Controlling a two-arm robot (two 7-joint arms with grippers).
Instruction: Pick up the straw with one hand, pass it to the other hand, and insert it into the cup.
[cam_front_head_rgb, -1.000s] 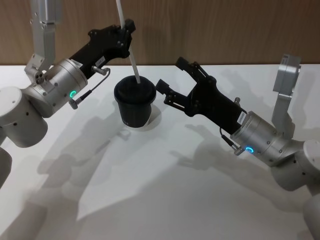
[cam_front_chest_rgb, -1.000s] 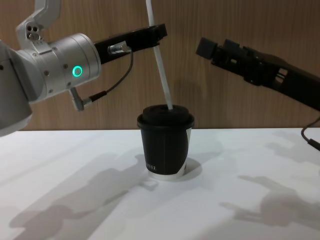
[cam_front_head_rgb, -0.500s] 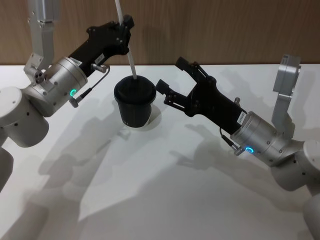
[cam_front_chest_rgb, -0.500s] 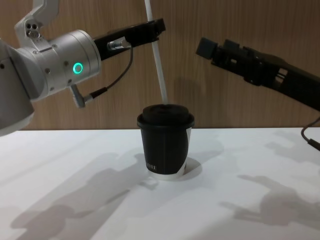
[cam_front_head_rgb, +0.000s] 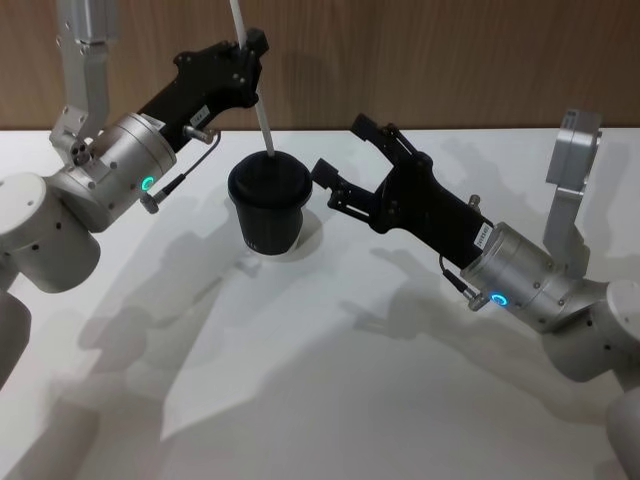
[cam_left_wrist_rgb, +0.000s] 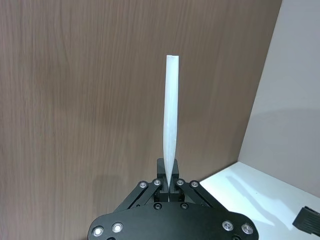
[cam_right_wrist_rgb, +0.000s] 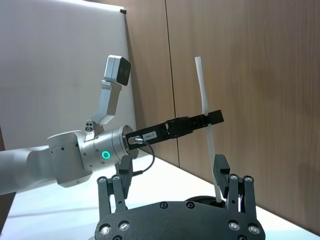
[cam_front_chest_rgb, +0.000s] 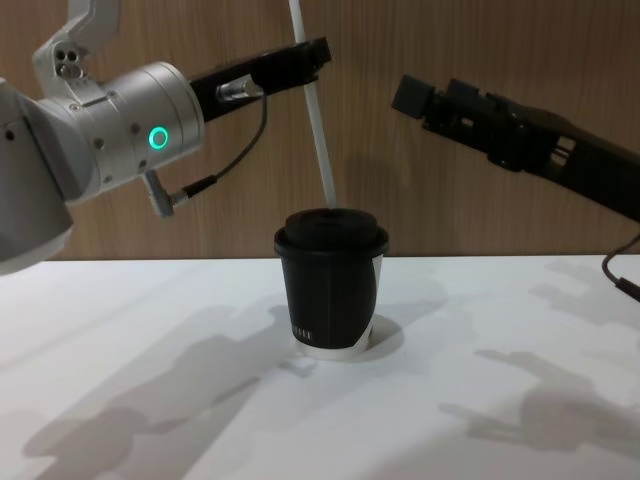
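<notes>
White table (cam_front_head_rgb: 330, 380), straw (cam_front_chest_rgb: 315, 110) in left gripper (cam_front_head_rgb: 250, 52) jaws over cup (cam_front_chest_rgb: 333, 285); right gripper (cam_front_head_rgb: 345, 160) agape.

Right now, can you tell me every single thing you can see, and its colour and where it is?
Cup: one, black with a black lid, upright on the table between the two arms.
Straw: one, white, tilted, its lower end at the cup's lid.
Table: one, white.
Wall: one, brown wood, behind the table.
Left gripper: one, black, above the cup, jaws shut on the straw.
Right gripper: one, black, beside the cup, jaws open.
</notes>
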